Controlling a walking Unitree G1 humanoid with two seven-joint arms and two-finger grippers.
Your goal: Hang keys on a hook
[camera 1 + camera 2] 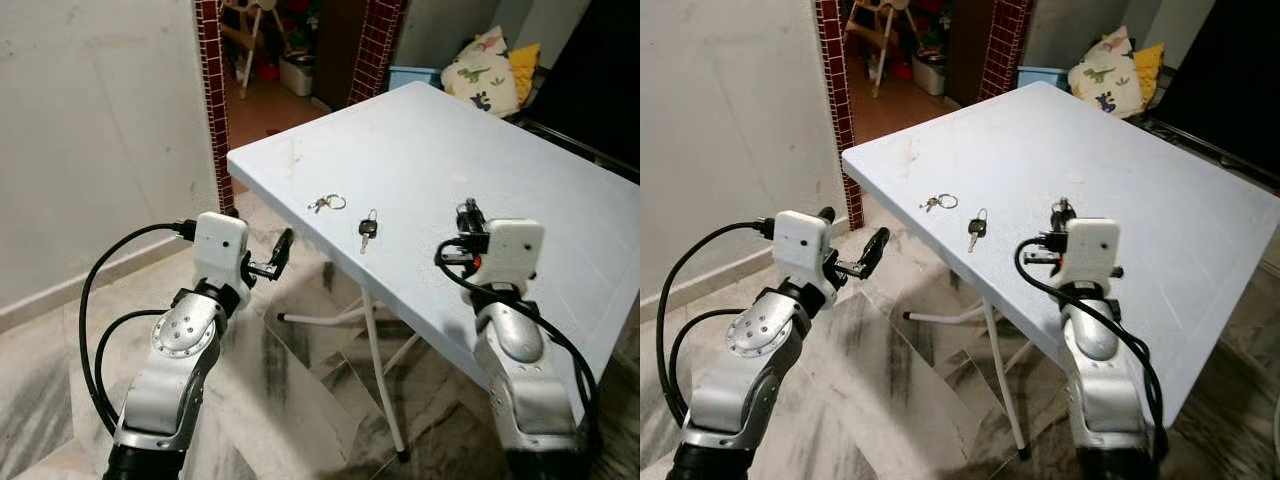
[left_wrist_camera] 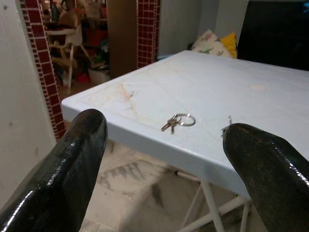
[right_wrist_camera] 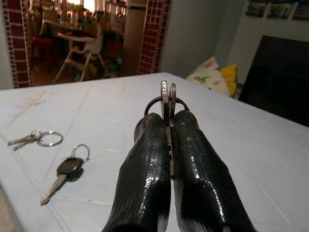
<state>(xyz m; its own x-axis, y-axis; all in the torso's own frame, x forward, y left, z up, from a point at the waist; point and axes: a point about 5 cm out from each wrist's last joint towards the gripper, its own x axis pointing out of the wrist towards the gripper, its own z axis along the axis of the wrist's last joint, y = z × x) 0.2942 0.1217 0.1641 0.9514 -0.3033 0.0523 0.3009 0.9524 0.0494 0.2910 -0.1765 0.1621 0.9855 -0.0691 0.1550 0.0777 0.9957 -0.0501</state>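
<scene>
Black fingers of the right gripper point(image 3: 169, 140) are pressed together on a set of keys point(image 3: 167, 99), whose ring and blades stick up past the fingertips. That forearm reaches out about level over the pale blue table point(image 1: 520, 160). Ahead and to its left lie a black-headed key point(image 1: 368, 231) and a small ringed key bunch point(image 1: 327, 203). The left gripper point(image 1: 278, 255), fingers spread, is held level beside the table's corner, pointing at it.
</scene>
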